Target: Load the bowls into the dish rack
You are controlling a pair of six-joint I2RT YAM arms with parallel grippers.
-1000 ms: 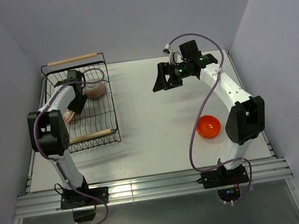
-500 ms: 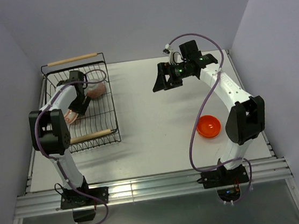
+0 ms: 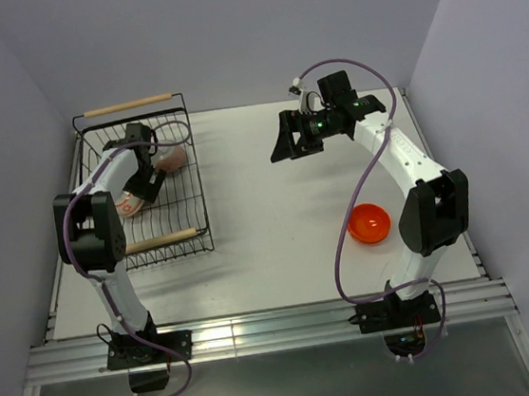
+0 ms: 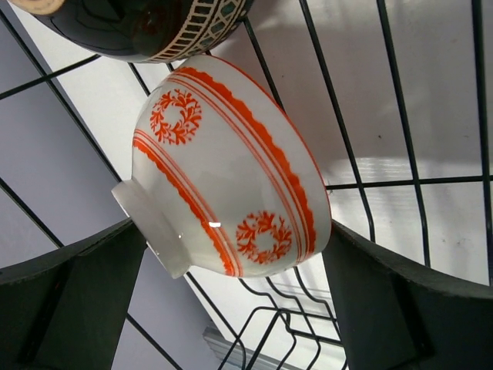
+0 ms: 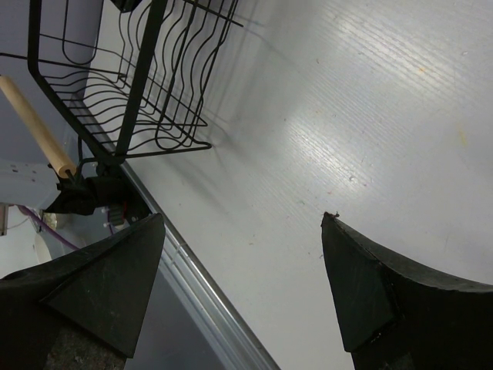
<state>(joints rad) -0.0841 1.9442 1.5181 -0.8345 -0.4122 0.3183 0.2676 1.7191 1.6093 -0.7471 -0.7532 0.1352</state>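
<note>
The surface (image 3: 276, 216) shows no change. The dish rack (image 3: 197, 191) sits where it did at the upper left of the overhead frame, and all the movement over the past second has been inside it.

The left arm has swung its wrist a little up and to the right within the rack. It now covers more of the pinkish bowl (image 3: 172, 159) and leaves more of the red-and-white patterned bowl (image 4: 231, 177) showing. The right arm has not moved. The right gripper (image 3: 290, 152) hangs above the upper middle of the surface with its jaws spread wide and nothing between them.

In the wrist view, the left gripper (image 3: 138, 195) has one jaw tip at the patterned bowl's foot and the other at its rim. Whether they press on it or have just let go cannot be told. That bowl lies tipped on its side against the rack wires, just below a dark bowl with a pale lattice band (image 4: 146, 27).

This looks like the tail end of seating that bowl. The plain orange bowl (image 3: 370, 222) still rests on the surface at the lower right, beside the right arm, so at least one load is left.
</note>
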